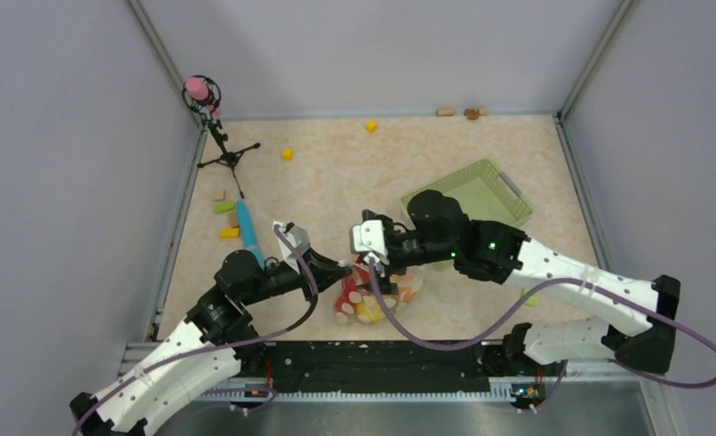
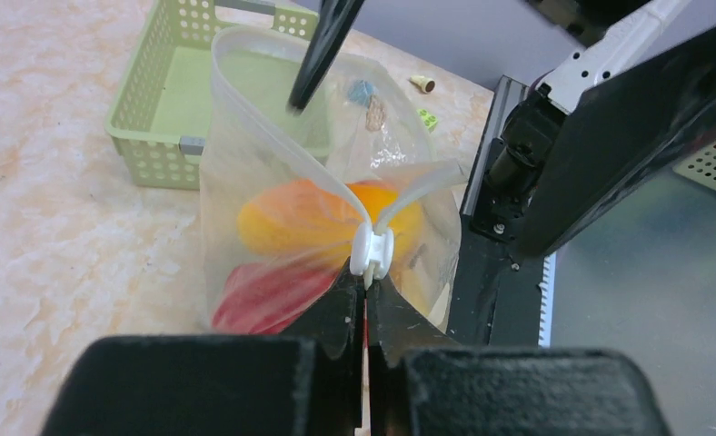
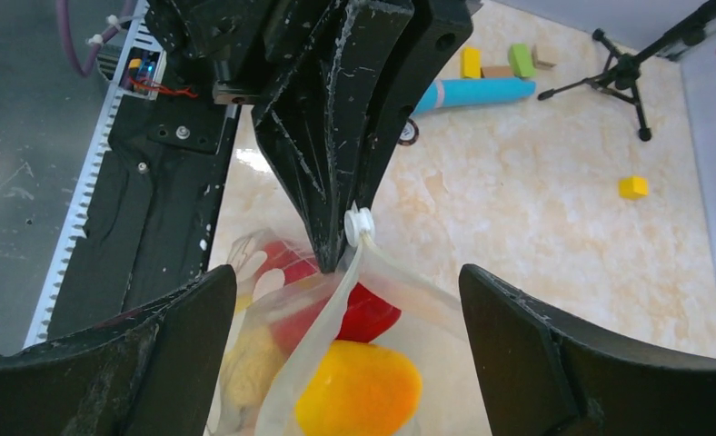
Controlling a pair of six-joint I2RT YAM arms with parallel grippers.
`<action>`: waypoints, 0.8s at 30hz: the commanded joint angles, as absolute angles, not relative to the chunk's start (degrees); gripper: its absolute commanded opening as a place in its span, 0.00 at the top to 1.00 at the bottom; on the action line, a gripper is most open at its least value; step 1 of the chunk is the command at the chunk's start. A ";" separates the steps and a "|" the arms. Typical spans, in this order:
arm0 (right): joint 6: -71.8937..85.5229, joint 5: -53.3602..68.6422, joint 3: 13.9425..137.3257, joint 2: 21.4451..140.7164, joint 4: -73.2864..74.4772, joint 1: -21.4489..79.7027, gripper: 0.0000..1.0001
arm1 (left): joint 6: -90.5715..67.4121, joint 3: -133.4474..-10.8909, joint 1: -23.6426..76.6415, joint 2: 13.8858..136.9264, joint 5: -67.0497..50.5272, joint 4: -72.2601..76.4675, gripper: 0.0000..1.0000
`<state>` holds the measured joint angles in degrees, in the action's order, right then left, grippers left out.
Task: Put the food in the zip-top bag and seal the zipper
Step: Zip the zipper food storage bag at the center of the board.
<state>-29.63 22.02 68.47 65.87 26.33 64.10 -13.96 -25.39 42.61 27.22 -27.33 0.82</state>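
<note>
Our left claw point(image 2: 365, 295) is pinched tight on the zip-top bag point(image 2: 245, 154), right under the zipper point(image 2: 418, 189). The food point(image 2: 291, 222) sits inside. Our right claw point(image 3: 345, 286) is wide apart, one finger on each side of the bag, high above the table point(image 1: 336, 182).

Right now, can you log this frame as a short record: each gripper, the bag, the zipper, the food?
left gripper: shut on the zip-top bag just below the white slider
right gripper: open, spread wide over the bag mouth
zipper: not sealed, mouth gaping
food: red and orange-yellow pieces inside the bag
green basket: beyond the bag
</note>
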 commanded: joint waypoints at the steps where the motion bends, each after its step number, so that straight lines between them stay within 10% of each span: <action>1: -29.21 22.70 73.11 71.36 25.77 64.66 0.10 | -13.34 -29.70 43.19 28.57 -24.47 0.16 1.00; 7: -29.15 16.46 73.00 74.08 27.14 64.63 0.19 | -13.28 -30.13 43.83 29.73 -23.51 -1.76 1.00; 13: -30.56 17.18 71.79 72.29 29.78 64.68 0.58 | -13.62 -27.65 44.03 27.00 -22.68 -1.45 1.00; 20: -32.76 15.34 72.06 72.83 31.89 64.60 0.69 | -13.57 -26.90 44.11 25.49 -25.17 -0.73 1.00; 24: -33.07 15.72 72.33 72.38 32.99 64.25 1.00 | -13.20 -26.52 44.12 25.24 -24.98 -1.01 1.00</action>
<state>-31.90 16.58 70.41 73.76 30.59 64.12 -13.76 -26.87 43.92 26.35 -24.47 -4.78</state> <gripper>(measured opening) 0.166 0.012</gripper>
